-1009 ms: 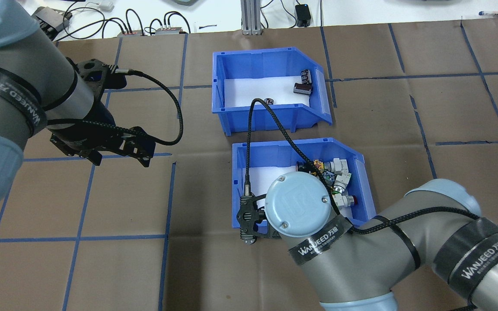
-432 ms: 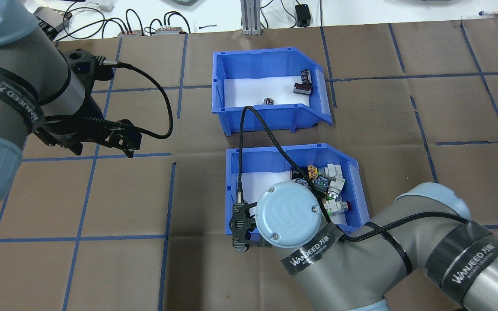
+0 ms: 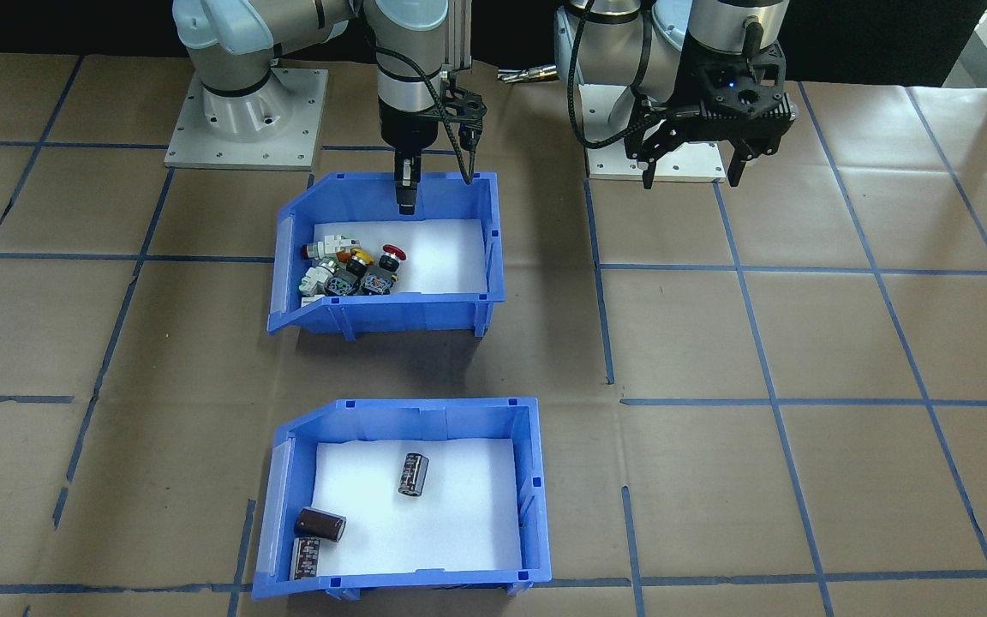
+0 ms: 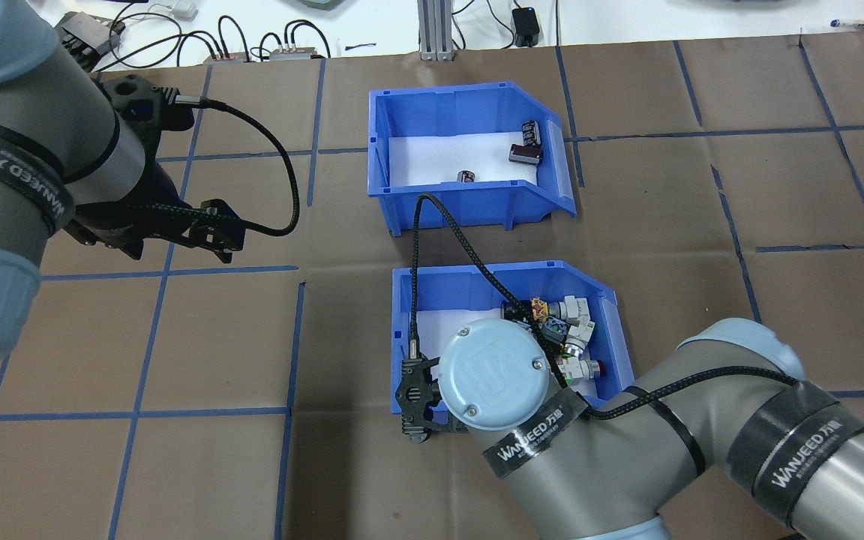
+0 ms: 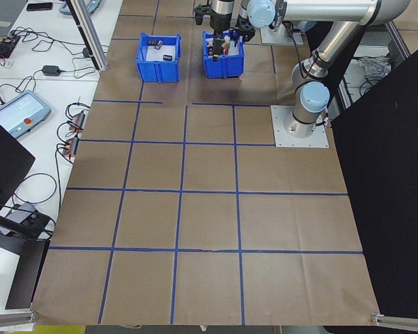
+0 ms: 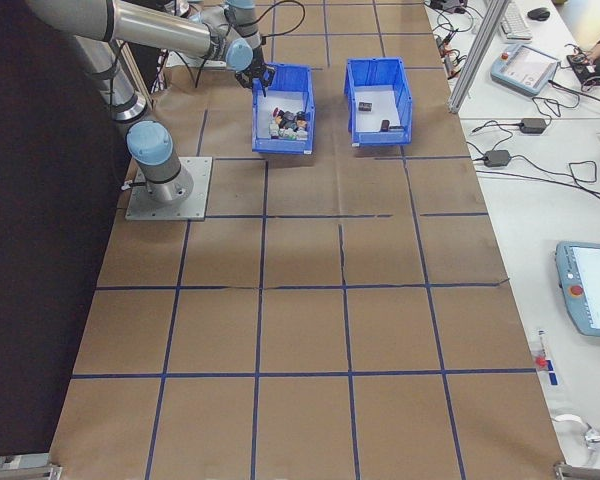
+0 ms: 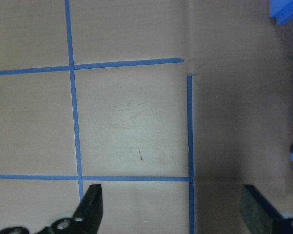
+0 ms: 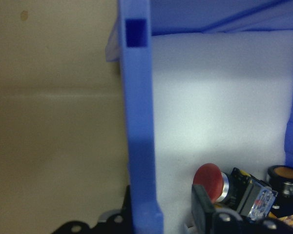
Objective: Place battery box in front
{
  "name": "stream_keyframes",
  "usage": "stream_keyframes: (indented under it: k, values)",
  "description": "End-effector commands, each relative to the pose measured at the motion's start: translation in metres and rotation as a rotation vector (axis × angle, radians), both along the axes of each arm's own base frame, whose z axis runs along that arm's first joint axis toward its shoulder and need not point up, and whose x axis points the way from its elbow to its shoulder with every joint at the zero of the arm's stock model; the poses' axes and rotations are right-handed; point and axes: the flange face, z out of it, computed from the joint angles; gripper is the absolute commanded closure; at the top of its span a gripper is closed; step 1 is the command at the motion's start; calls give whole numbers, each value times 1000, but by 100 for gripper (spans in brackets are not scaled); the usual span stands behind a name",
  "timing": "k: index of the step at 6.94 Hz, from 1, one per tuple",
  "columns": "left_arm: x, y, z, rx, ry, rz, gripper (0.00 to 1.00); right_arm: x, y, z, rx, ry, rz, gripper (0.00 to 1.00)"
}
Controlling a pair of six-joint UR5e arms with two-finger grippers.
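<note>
The battery box (image 3: 408, 408) is the blue bin on the far side from the robot, also in the overhead view (image 4: 469, 94). Three dark cylinders (image 3: 413, 474) lie on its white floor. Neither gripper touches it. My right gripper (image 3: 406, 184) is shut on the robot-side wall (image 8: 139, 122) of the other blue bin (image 4: 492, 274), which holds colourful push-button switches (image 3: 352, 266). In the overhead view its wrist hides the fingers. My left gripper (image 7: 175, 214) hangs open over bare table (image 4: 177, 253), well to the side of both bins.
Brown paper with blue tape lines covers the table (image 4: 177, 465). A gap of bare paper (image 3: 425, 364) separates the two bins. Cables and small devices (image 4: 252, 45) lie beyond the table's far edge. The arm bases (image 3: 245, 120) stand behind the switch bin.
The right gripper has dragged the switch bin toward the robot, widening the gap to the battery box. The left gripper has drawn back to the left, still open.
</note>
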Motion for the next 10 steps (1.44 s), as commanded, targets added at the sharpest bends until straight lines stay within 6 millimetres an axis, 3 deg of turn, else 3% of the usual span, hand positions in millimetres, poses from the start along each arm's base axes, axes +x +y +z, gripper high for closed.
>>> stream_keyframes:
  k: [1,2,3,4,5,6,8,10]
  values:
    - [0,0,0,-1,3,-1,0,-1,-2,11,-18,-11,-4,0]
    - [-5,-1,4,-7,45,-5,0,0,-5,25,-33,-19,-8,0]
    - [-4,-4,8,-13,71,3,0,-3,-1,24,-2,3,-8,0]
    - [-3,-4,5,0,68,3,0,-7,-10,31,-14,-3,-27,0]
    - [-3,-4,6,-3,68,4,0,-7,-17,58,-11,-1,-37,0]
    - [-3,-3,12,-29,83,15,0,-20,-31,92,47,37,-82,0]
    - [-3,-5,1,-15,82,27,0,-80,-83,126,60,29,-267,0]
    - [-1,-10,-3,-26,70,23,0,-157,-115,155,-30,-31,-669,0]
